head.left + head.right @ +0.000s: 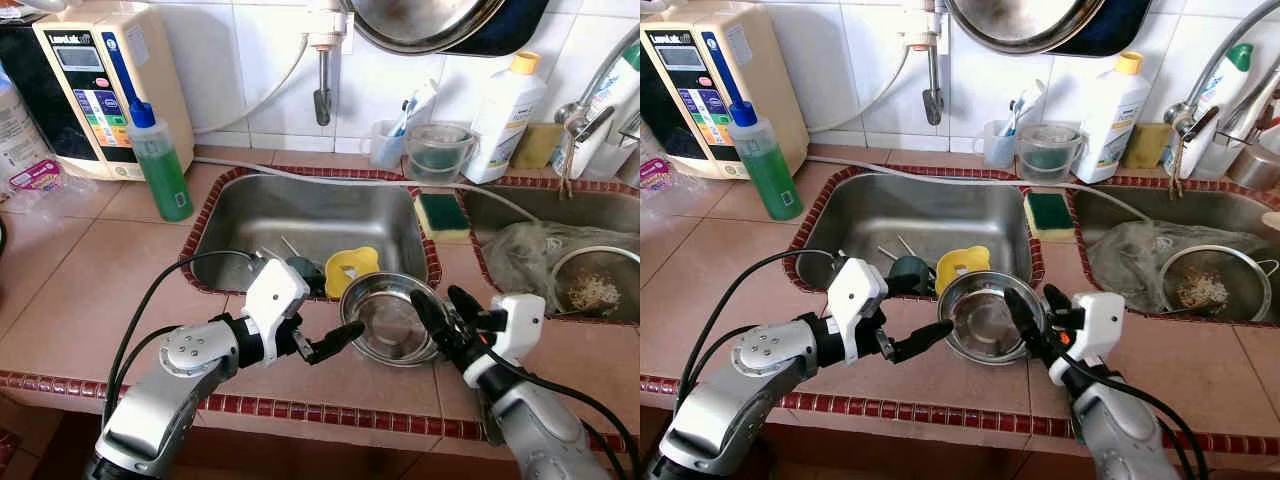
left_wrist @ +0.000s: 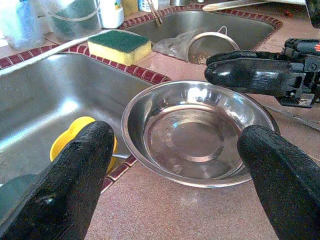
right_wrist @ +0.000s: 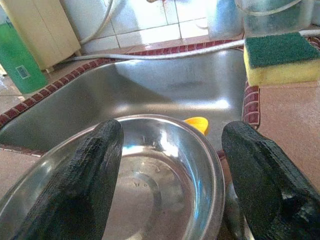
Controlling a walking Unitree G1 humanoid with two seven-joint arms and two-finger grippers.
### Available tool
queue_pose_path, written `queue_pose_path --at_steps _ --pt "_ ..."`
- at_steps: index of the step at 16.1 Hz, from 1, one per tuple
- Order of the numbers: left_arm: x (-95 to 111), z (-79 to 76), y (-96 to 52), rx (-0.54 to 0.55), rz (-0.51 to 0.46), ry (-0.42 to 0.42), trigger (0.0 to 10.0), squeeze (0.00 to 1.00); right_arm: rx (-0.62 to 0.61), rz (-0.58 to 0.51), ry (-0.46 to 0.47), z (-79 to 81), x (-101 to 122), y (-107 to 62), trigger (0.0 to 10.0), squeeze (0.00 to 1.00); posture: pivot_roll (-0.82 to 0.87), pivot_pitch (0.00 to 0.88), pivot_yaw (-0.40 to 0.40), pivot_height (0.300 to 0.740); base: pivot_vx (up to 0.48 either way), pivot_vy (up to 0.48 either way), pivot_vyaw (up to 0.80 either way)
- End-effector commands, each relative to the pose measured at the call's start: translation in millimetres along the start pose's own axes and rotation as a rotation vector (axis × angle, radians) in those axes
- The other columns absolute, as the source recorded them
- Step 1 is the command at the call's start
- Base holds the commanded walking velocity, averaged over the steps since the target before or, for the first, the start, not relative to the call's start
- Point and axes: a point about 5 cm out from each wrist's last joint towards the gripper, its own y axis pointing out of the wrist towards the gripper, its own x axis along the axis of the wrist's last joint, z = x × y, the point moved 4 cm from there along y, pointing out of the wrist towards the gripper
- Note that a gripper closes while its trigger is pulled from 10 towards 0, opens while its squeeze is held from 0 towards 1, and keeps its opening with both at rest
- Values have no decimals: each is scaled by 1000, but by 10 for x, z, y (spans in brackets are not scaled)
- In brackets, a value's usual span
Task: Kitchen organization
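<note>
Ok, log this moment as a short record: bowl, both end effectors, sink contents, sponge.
bowl: steel bowl empty, on the counter, overhanging the front rim of the left sink
left end effector: open, beside the bowl's left edge
right end effector: open, at the bowl's right edge
sink contents: yellow item, dark item
sponge: on the divider between the sinks

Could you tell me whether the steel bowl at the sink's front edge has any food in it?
No, the steel bowl is bare and shiny inside, resting on the counter rim between the two open pincers.

The cream water machine (image 1: 95, 85) carries a brand name beginning "Leve"; its remaining letters are too small
</note>
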Motion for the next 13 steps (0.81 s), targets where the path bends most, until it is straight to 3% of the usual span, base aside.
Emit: queue_pose_path --at_steps 1,8,13 --pt "57 18 6 3 -11 14 10000 0 13 -24 -2 11 80 -20 10000 0 -175 42 32 740 0 0 0" --pt "63 19 16 -1 -13 11 10000 0 -90 -29 33 -184 88 -64 10000 0 -180 46 32 740 0 0 0" --pt "60 22 6 1 -12 12 10000 0 -114 0 86 -197 10 -62 10000 0 -175 47 33 740 0 0 0"
